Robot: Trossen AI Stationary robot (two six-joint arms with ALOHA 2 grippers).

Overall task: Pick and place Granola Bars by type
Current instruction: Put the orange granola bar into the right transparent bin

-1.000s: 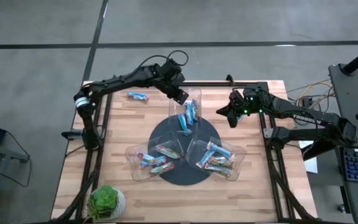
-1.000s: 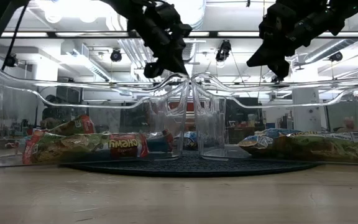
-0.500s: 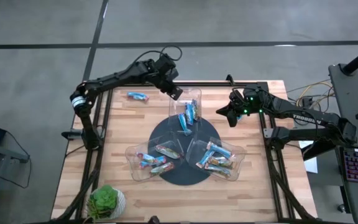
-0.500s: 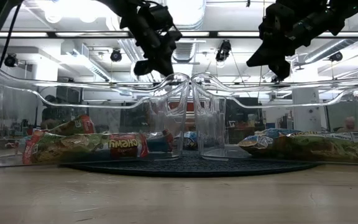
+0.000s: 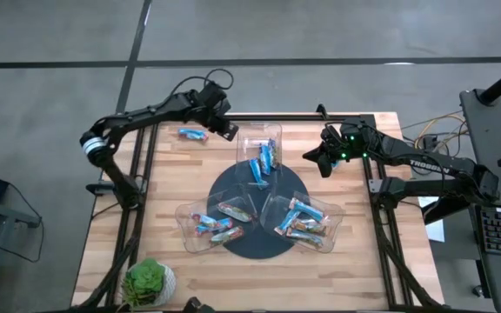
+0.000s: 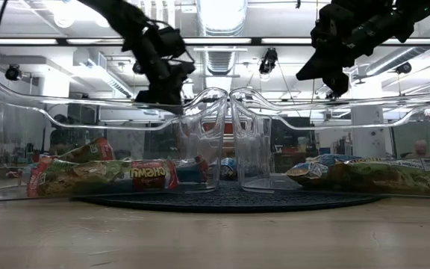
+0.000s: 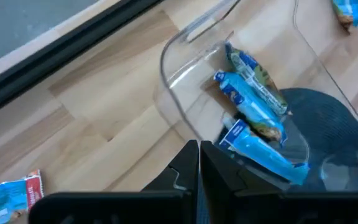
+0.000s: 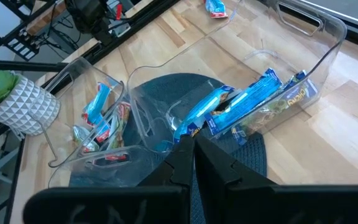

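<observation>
Both claws shut and empty above the desk.
My left claw (image 5: pixel 230 132) hangs closed between the loose blue granola bar (image 5: pixel 193 134) on the desk (image 5: pixel 172 174) and the far clear tray (image 5: pixel 272 135); my right claw (image 5: pixel 309 157) waits closed past that tray. Other granola bars (image 5: pixel 262 162) lie in three trays on the dark round mat (image 5: pixel 233 187).
</observation>
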